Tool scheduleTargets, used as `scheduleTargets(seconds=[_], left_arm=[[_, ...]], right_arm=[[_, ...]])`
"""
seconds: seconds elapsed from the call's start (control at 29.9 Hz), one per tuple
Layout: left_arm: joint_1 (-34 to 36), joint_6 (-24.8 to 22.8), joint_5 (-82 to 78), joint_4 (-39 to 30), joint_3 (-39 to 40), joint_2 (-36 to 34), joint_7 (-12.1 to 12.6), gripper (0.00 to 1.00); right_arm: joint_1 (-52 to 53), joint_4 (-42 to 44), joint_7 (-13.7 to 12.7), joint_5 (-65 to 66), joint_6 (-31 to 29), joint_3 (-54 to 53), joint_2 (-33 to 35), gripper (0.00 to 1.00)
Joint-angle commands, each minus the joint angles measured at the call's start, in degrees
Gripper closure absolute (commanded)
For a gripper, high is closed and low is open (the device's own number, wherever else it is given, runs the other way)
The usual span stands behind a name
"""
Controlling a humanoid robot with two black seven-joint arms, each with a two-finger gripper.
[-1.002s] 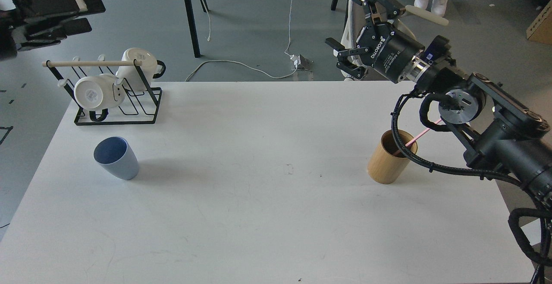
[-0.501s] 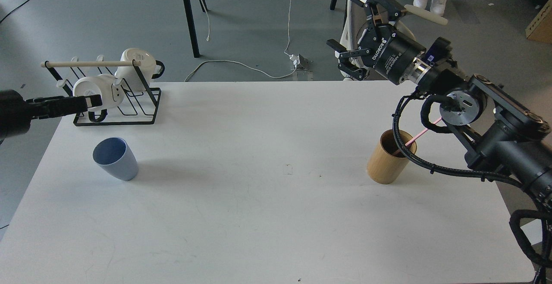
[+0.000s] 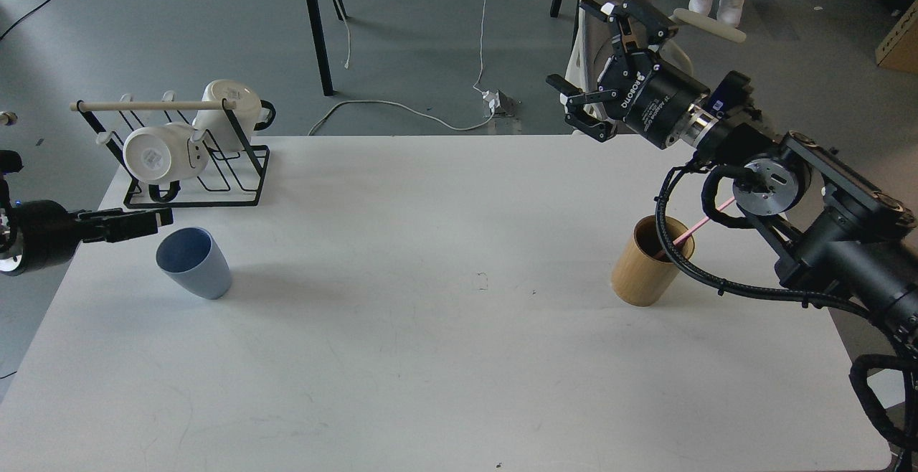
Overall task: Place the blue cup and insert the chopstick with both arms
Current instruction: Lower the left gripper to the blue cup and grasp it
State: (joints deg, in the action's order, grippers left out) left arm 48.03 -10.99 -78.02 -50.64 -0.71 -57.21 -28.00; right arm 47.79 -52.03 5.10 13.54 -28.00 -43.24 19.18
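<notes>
The blue cup [image 3: 193,264] stands upright on the left part of the white table [image 3: 430,357]. My left gripper [image 3: 147,222] reaches in from the left edge, just left of and slightly above the cup's rim, apart from it. It is seen side-on and dark, so its fingers cannot be told apart. A pink chopstick [image 3: 694,227] leans inside a tan wooden cylinder [image 3: 645,264] at the right. My right gripper [image 3: 576,56] is open and empty, held high beyond the table's far edge, up and left of the cylinder. The right arm hides the chopstick's upper end.
A black wire rack [image 3: 193,171] with a pale wooden rod and two white mugs [image 3: 161,155] stands at the table's far left, just behind the cup. Chair legs and cables lie on the floor beyond the table.
My left gripper has come down from beside the rack to the level of the blue cup's rim, just left of it. My right gripper has shifted only slightly. Cup and cylinder have not moved.
</notes>
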Motion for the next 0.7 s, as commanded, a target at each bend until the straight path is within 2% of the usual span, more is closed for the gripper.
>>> scheduleTargets(seconds=[0.0, 0.33, 0.67], left_arm=[[-1.36, 0.0, 0.06, 3.61, 0.0, 2.27, 0.0, 0.11], [-3.3, 0.0, 0.06, 8.45, 0.0, 5.79, 0.0, 0.17], [-4.18, 0.0, -0.03, 8.8, -0.08, 6.85, 0.0, 0.27]], right_arm=[[-0.16, 0.0, 0.0, 0.0, 0.0, 0.0, 0.34, 0.01], [-0.77, 0.0, 0.0, 0.0, 0.0, 0.0, 0.42, 0.01], [-1.21, 0.0, 0.0, 0.0, 0.0, 0.0, 0.69, 0.01]])
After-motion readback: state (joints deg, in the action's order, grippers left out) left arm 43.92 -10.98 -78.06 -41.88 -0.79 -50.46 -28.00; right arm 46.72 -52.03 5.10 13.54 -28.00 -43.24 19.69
